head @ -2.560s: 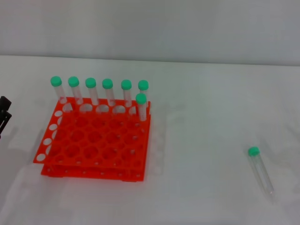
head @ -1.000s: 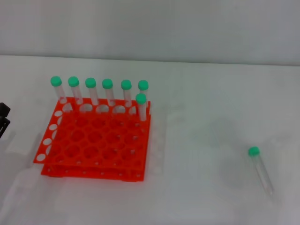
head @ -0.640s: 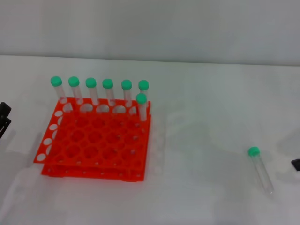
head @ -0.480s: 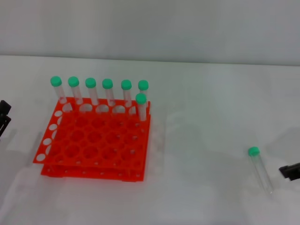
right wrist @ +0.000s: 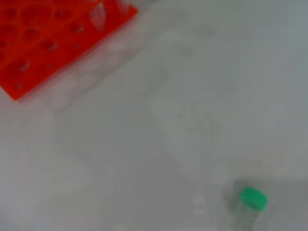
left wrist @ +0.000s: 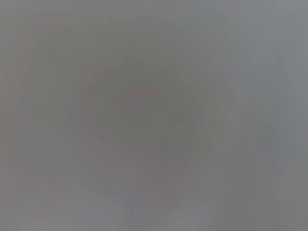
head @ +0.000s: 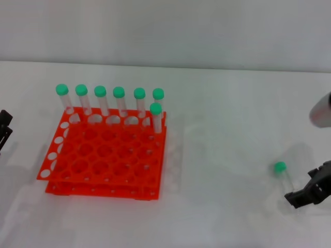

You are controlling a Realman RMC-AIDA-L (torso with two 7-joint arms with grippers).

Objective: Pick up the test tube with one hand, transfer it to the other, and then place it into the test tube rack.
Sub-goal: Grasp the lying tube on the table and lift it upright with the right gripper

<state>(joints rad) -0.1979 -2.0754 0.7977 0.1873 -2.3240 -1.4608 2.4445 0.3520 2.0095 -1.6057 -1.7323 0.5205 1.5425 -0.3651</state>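
The loose test tube (head: 282, 172), clear with a green cap, lies on the white table at the right; its lower end is hidden behind my right gripper (head: 304, 196), which hangs just over it on the near side. The silver wrist (head: 321, 109) shows at the right edge. In the right wrist view the tube's green cap (right wrist: 252, 198) is close below the camera. The orange-red test tube rack (head: 103, 157) stands at the left and shows in the right wrist view (right wrist: 43, 41). My left gripper (head: 4, 129) is parked at the left edge, beside the rack.
Several green-capped tubes (head: 119, 101) stand upright in the rack's far row, one more (head: 155, 118) in the second row at its right end. Bare white table (head: 222, 155) lies between rack and loose tube. The left wrist view shows only plain grey.
My right gripper has come in from the right edge and moved left to the loose tube, now covering its lower end. The tube, rack and left gripper have stayed put.
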